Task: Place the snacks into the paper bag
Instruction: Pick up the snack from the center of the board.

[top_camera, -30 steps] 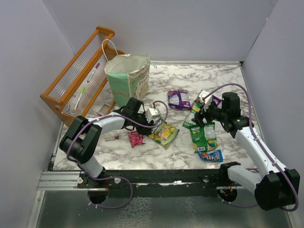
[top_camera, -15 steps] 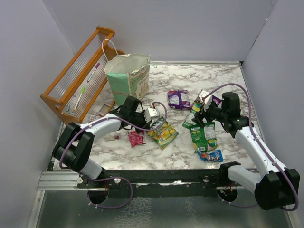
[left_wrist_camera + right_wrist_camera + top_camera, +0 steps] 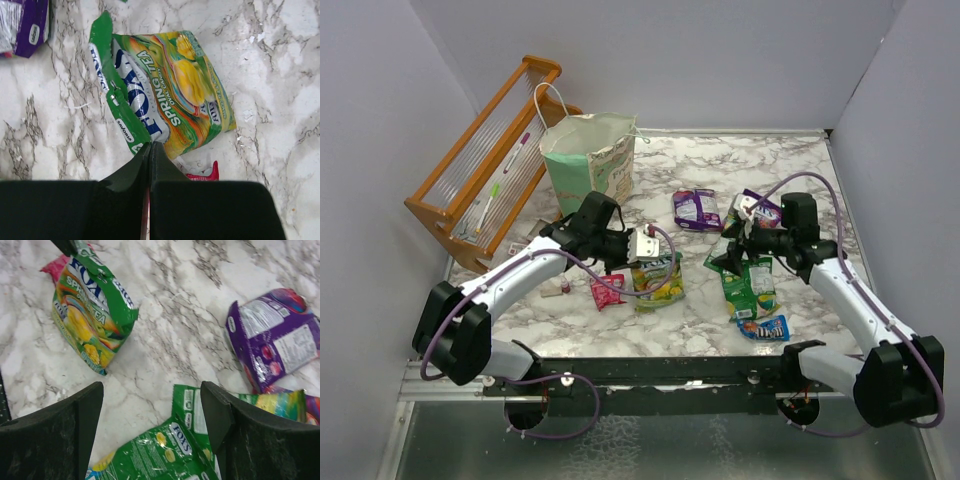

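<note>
Rack flanks bag; left claw pinches yellow-green packet, right claw gapes wide.

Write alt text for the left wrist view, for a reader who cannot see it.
The left gripper, closed, pinches the green edge of a yellow-green snack packet over a white marble table. A purple packet shows at top left, and the corner of a red packet peeks from beneath the held packet.
</note>
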### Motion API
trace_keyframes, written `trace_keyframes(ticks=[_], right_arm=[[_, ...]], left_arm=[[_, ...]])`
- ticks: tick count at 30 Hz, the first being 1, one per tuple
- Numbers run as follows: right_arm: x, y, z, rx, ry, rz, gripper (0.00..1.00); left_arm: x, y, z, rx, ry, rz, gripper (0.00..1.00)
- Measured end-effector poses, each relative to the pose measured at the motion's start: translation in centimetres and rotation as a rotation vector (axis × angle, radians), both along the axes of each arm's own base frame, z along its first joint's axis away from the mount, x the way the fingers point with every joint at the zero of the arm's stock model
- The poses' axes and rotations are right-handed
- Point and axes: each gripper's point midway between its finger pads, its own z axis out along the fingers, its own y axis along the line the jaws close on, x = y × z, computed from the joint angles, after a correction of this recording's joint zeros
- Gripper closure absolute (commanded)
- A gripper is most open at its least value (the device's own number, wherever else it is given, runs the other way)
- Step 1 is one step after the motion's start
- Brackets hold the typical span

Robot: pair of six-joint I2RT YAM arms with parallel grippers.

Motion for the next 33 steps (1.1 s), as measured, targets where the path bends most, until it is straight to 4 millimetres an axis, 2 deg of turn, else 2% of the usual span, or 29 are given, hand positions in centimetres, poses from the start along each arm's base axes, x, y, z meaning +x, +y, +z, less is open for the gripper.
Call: trace_keyframes(ticks=[7,11,16,19,22,26,31,33], right_arm=[[-1.4,2.6,-0.9,0.091,0.083,0.159,0.22],[-2.2,4.4,-1.8,0.125,0.131,0.24,0.22],[-3.1,6.2,-3.0,0.145,0.183,0.312,0.22],[-3.5,7.1,-3.6,0.141,0.199,0.343,0.27],[-4.3,8.2,-4.2,0.136,0.22,0.381,0.41],[-5.0,9.3,-4.7,0.13,0.251,0.414,0.66],[-4.4,9.7,-4.5,0.126,0.252,0.418,0.97],[-4.2,9.7,-4.3,0.122,0.247,0.415,0.99]], left_arm=[[-1.0,-1.6,2.5,-0.022,-0.025,-0.086,1.0],[-2.0,-2.5,2.5,-0.027,-0.018,-0.122,1.0],[-2.4,-2.8,2.5,-0.029,-0.003,-0.122,1.0],[-2.3,-2.9,2.6,-0.033,-0.002,-0.117,1.0],[-2.4,-3.0,2.5,-0.035,0.0,-0.118,1.0],[-2.4,-3.0,2.3,-0.038,0.0,-0.116,1.0],[-2.7,-2.8,1.9,-0.034,0.013,-0.11,1.0],[-2.7,-2.9,2.1,-0.04,0.01,-0.111,1.0]])
